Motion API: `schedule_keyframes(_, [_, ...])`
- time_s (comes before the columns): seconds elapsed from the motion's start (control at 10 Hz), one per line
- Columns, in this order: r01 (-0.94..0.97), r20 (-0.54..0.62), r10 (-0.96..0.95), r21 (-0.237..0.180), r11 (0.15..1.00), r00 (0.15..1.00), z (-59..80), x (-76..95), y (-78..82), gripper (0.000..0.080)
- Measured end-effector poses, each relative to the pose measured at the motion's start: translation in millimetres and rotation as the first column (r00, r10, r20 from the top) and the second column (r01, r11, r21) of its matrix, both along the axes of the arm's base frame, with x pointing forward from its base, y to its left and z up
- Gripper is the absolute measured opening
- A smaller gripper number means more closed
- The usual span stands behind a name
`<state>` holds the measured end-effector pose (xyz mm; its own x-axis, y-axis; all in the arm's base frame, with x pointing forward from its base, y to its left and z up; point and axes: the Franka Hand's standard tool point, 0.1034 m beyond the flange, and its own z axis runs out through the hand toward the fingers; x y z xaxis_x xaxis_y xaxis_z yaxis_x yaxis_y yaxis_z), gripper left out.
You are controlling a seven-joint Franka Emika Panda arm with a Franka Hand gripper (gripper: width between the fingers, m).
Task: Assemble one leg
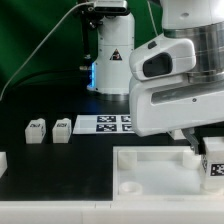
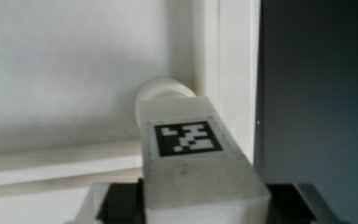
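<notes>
Closest to the wrist camera, we see the claw (image 2: 197,208) closed narrow on the leg (image 2: 190,150), a small white block whose black-and-white square tag faces the lens. A dark finger (image 2: 286,208) shows on either side of the block, pressed against its flanks. Past the tag, the leg's rounded end sits at a raised edge of the large white panel (image 2: 69,80); we cannot tell whether they touch. Beside the panel runs a strip of black worktop (image 2: 327,90).

From the exterior view, the panel (image 1: 150,170) lies flat at the front of the worktop (image 1: 60,165). At the panel's end toward the exterior view's right, the claw (image 1: 207,152) hangs under the bulky white arm (image 1: 170,90), gripping the leg (image 1: 213,167), tag outward, low over the panel.

Farther back, toward the exterior view's left, two matching legs (image 1: 37,130) (image 1: 62,129) stand side by side on the worktop, a little apart from each other. Just beyond them the marker board (image 1: 100,123) lies flat. Behind everything hangs a green curtain (image 1: 40,40)
</notes>
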<state>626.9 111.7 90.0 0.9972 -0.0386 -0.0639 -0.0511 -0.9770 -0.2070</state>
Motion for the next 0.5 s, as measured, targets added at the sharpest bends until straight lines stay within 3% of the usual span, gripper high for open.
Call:
schedule_keyframes(0.2, [0.079, 0.025, -0.078, -0.010, 0.997, 0.997, 0.0, -0.3, 0.0, 0.0300])
schedule_keyframes(0.3, [0.223, 0.028, -0.223, -0.013, 0.975, 0.974, -0.2, -3.2, -0.3, 0.0300])
schedule_keyframes(0.5, [0.522, 0.013, -0.522, -0.021, 0.853, 0.853, -0.5, -4.9, 0.5, 0.0300])
